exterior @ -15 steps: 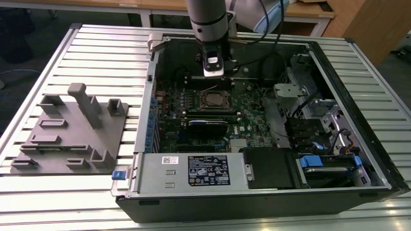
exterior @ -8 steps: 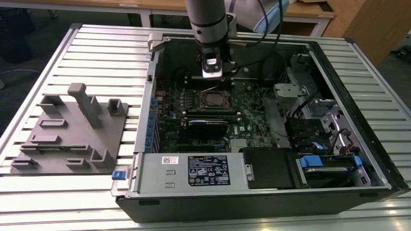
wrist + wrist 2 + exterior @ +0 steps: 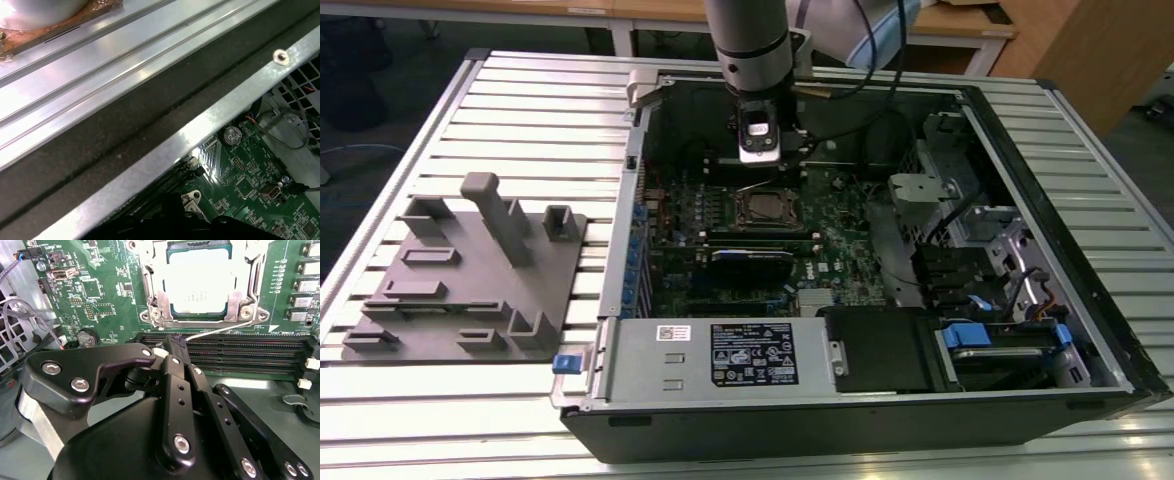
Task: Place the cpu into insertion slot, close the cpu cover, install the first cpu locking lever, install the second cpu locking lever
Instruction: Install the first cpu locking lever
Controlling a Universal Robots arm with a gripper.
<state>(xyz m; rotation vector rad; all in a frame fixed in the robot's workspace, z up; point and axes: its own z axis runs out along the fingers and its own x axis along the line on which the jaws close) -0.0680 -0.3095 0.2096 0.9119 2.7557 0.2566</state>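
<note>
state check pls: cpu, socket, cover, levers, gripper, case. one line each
cpu: seated in the insertion slot, metal top showing.
cpu cover: closed down over the cpu's edges.
locking lever: thin rod slanting away from the socket's corner, its tip at the gripper's fingertips; latched or not, cannot tell.
gripper: fingers together at the lever's tip.
computer case: side panel off, motherboard exposed.

In the second wrist view, the cpu point(image 3: 198, 282) and cpu cover point(image 3: 152, 295) are being cut off by the picture's edge. The gripper point(image 3: 175, 342) fingertips are being hidden behind its own black linkage. In the exterior view, the insertion slot point(image 3: 766, 208) is being shown too small for detail.
</note>
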